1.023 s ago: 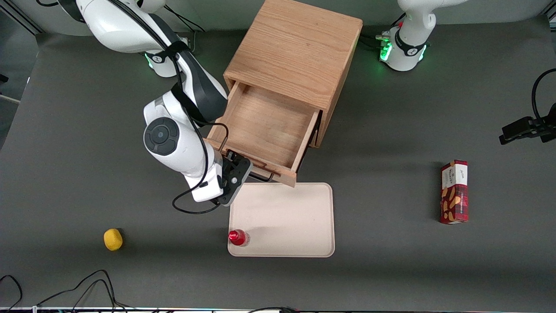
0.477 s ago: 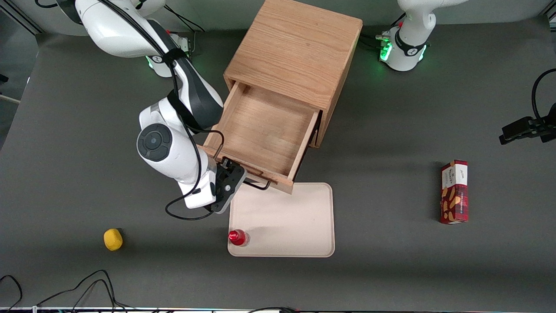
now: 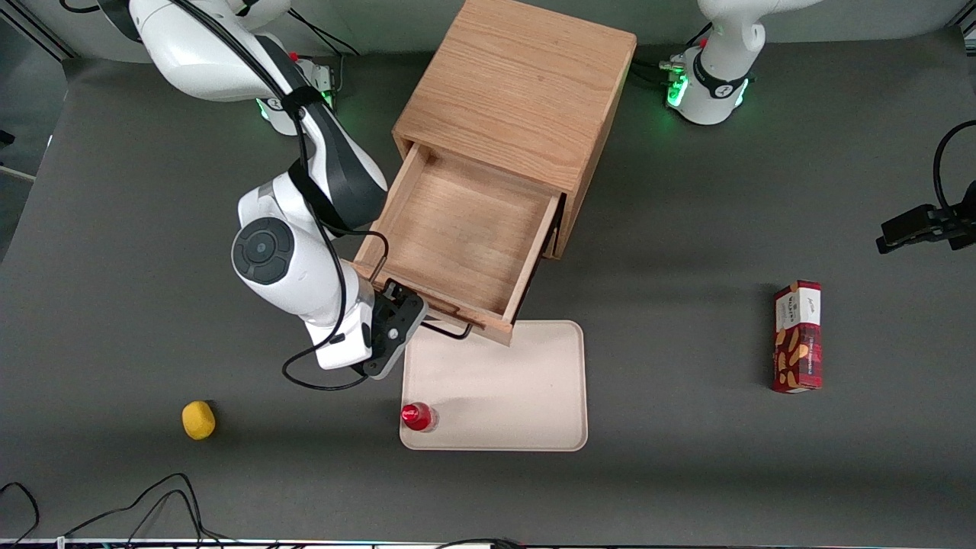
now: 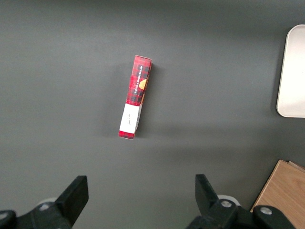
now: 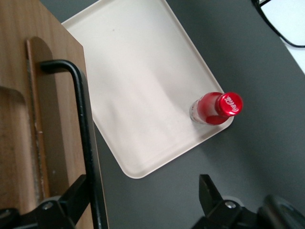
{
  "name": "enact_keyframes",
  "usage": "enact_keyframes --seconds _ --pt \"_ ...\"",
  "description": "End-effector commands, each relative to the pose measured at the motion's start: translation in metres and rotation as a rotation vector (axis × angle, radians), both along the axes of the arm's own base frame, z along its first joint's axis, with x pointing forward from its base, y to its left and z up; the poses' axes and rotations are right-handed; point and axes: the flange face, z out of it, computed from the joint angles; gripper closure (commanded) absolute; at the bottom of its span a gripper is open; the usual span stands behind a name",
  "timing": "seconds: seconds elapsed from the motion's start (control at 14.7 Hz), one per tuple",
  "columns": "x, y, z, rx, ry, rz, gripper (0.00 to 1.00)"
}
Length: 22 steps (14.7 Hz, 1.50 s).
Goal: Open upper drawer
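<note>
The upper drawer (image 3: 457,229) of the light oak cabinet (image 3: 518,84) stands pulled far out, its inside bare. Its black bar handle (image 3: 450,332) faces the front camera and overhangs the tray's edge. My right gripper (image 3: 396,324) is at the handle's end toward the working arm's side. In the right wrist view the gripper (image 5: 140,191) is open. The handle bar (image 5: 83,119) runs just inside one finger (image 5: 71,195), in front of the drawer's front panel (image 5: 28,95); the other finger is well clear of it. The lower drawer is hidden under the upper one.
A beige tray (image 3: 496,427) lies nearer the front camera than the drawer, with a red-capped bottle (image 3: 417,416) (image 5: 217,107) upright at its corner. A yellow lemon (image 3: 198,419) lies toward the working arm's end, and a red cookie box (image 3: 797,335) (image 4: 136,98) toward the parked arm's end.
The drawer has slid a little farther out toward the front camera. My gripper and wrist have moved with it, shifting toward the working arm's end of the handle.
</note>
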Motion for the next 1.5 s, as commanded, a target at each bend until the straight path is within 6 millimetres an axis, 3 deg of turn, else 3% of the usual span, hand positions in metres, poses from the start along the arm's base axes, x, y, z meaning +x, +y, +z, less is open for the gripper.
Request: enact_keyframes --seconds 0.0,0.2,0.41,0.48,0.68,0.82,1.02,1.16,1.43 --pt "-0.004 -0.001 0.031 0.018 -0.010 0.021 0.00" --pt "-0.011 -0.012 0.076 -0.003 -0.085 0.031 0.00" --pt "-0.025 -0.071 0.114 0.008 -0.105 -0.055 0.00" --pt "-0.026 -0.100 0.114 0.013 -0.124 -0.099 0.00" --pt "-0.050 -0.158 0.109 0.072 -0.218 -0.236 0.00" --pt "-0.057 -0.170 0.112 0.090 -0.230 -0.308 0.00" --pt "-0.075 -0.176 0.146 0.089 -0.164 -0.429 0.00" --pt "-0.081 -0.204 0.172 0.014 -0.112 -0.505 0.00" --pt "-0.108 -0.252 0.195 -0.037 0.046 -0.849 0.00"
